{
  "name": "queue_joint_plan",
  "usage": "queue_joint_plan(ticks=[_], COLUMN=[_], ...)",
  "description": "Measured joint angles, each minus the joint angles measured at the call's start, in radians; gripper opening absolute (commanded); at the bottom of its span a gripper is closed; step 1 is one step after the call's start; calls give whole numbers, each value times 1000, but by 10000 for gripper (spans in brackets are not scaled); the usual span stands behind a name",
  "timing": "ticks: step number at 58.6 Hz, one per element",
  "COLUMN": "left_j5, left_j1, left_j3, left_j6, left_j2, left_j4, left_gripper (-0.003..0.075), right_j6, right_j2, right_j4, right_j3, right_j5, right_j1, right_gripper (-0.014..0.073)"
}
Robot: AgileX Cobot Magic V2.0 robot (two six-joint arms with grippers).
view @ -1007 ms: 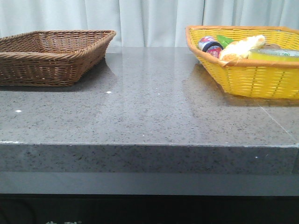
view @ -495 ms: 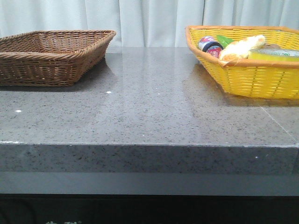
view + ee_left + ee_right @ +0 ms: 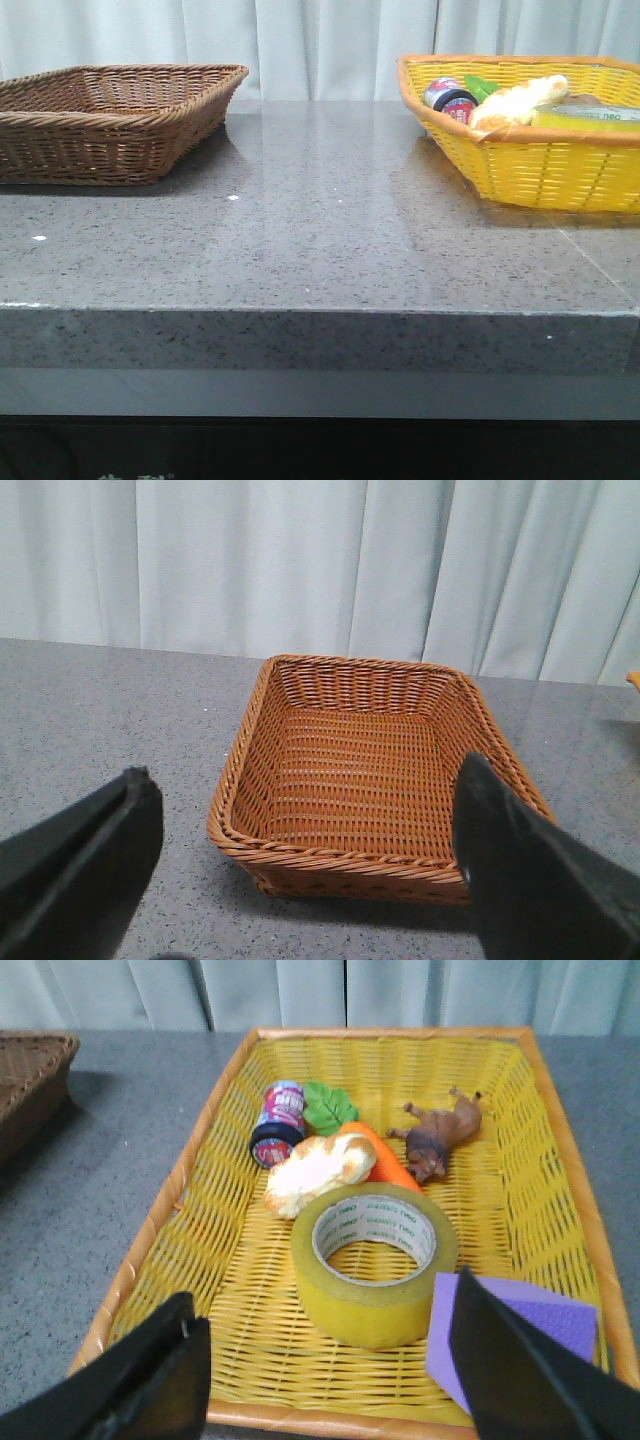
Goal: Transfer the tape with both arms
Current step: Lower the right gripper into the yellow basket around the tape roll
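Pale curtains behind, speckled grey stone table (image 3: 320, 230) in front, brown wicker basket (image 3: 110, 115) at the left end, yellow basket (image 3: 530, 150) at the right

Nothing of the transfer done yet, judging by how things lie: tape (image 3: 376, 1260) lying flat, core upward, in the yellow basket, touched by neither gripper; brown basket bare inside in the left wrist view. Whole job apparently left: pick-up, handover between arms, set-down, presumably in the brown basket

Around the tape: purple block (image 3: 520, 1345) just beside it, bread roll (image 3: 318, 1172) and carrot (image 3: 385, 1160) close behind, small tin (image 3: 278, 1122) and toy animal (image 3: 437, 1138) further back

Right gripper (image 3: 325, 1380) spread wide, holding nothing, hovering over the near rim of the yellow basket, tape lined up between the fingers but apart from them. Left gripper (image 3: 305, 880) likewise wide apart and bare, poised above the table facing the brown basket. Neither arm visible in the front view
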Motion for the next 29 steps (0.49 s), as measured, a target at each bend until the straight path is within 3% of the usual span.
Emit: queue_joint_plan(ticks=[13,29], left_j5=[0,0], left_j1=[0,0], left_j3=[0,0], left_j6=[0,0], left_j2=[0,0], left_j4=[0,0], left_gripper=[586,586], right_j6=[0,-12], right_j2=[278,557], right_j4=[0,0], right_j3=[-225,-398], right_j5=[161,227], right_j1=[0,41], right_gripper=[528,528])
